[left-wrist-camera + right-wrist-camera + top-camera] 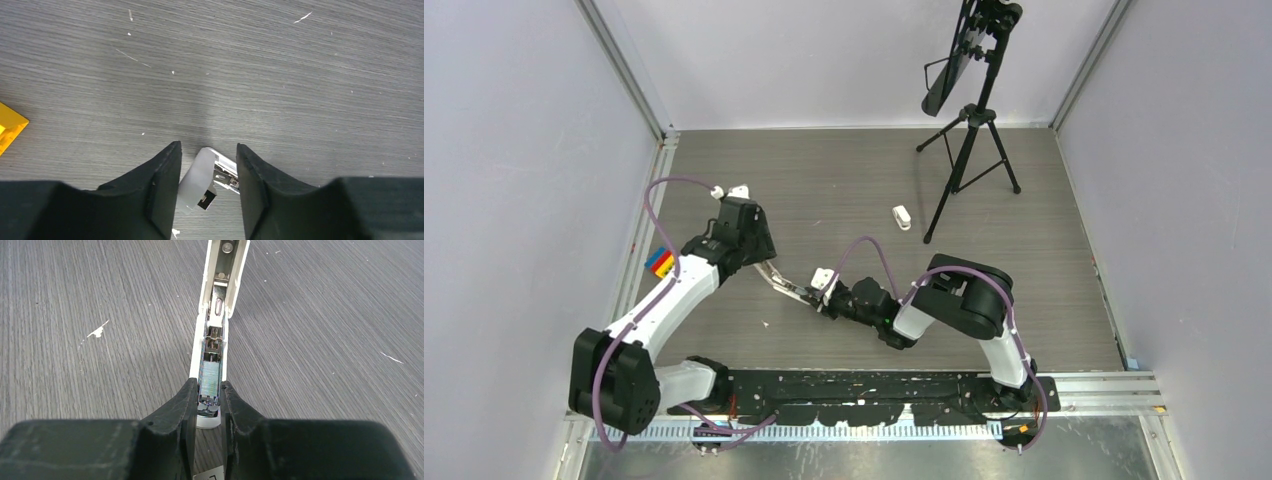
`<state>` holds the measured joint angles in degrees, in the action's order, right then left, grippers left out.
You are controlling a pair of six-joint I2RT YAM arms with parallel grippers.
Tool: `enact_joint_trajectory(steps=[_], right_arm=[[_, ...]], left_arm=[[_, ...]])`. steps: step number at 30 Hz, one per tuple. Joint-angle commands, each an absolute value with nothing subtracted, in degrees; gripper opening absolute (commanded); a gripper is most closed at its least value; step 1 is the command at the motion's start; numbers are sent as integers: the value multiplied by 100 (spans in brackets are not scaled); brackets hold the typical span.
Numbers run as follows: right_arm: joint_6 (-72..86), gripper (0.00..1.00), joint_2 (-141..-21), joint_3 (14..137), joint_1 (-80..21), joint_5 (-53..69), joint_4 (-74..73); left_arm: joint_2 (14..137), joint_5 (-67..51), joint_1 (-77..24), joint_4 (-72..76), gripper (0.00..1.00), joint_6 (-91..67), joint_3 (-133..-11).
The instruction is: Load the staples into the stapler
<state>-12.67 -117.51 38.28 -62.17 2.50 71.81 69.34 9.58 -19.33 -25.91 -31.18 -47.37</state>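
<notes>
From above, the stapler (796, 288) is hinged open, its long axis spanning from the left end effector (769, 268) to the right end effector (826, 296), low over the bench (844, 190).

At the left wrist, the lid's end fills the gap between the fingers (165, 190), but we judge it not yet pinched. It is probably light, stiff and slick, and best held by its flat sides.

At the right wrist, the fingers (187, 405) clamp the sides of the base. The channel points straight away from them, with the lid beyond it. The staples (210, 376) sit in the channel just ahead of the fingertips, and we judge this strip brittle.
</notes>
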Motion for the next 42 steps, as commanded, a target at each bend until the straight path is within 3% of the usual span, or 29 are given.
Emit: enact_joint_trajectory(steps=[1,4,16,19,23,30,38,42], right_arm=[[-1353,8,-11876,3830,-6208,156,7526],[-1337,8,-11883,3818,-6213,145,7574],[-1288,11,-11736,3749,-6211,154,7586],[-1218,21,-11552,3682,-6214,147,7488],[-1029,41,-10969,3581,-6214,150,6903],[-366,57,-9413,3800,-6214,-75,4445],[-15,71,-8947,5980,-6213,-709,-746],[113,72,-9283,6827,-6214,-403,-1959]], left_arm=[[6646,431,-2052,-2562,41,-3535,-4519],[6494,395,-2196,-2580,37,-3745,-4381],[6545,299,-2896,-2383,34,-4262,-4158],[6424,387,-2899,-2455,38,-4178,-4189],[6140,829,-2892,-2801,53,-3668,-4430],[5858,1278,-2892,-3462,81,-1843,-5165],[5991,2194,-2892,-3919,88,-888,-5673],[5735,2763,-2892,-3649,94,-1009,-5590]])
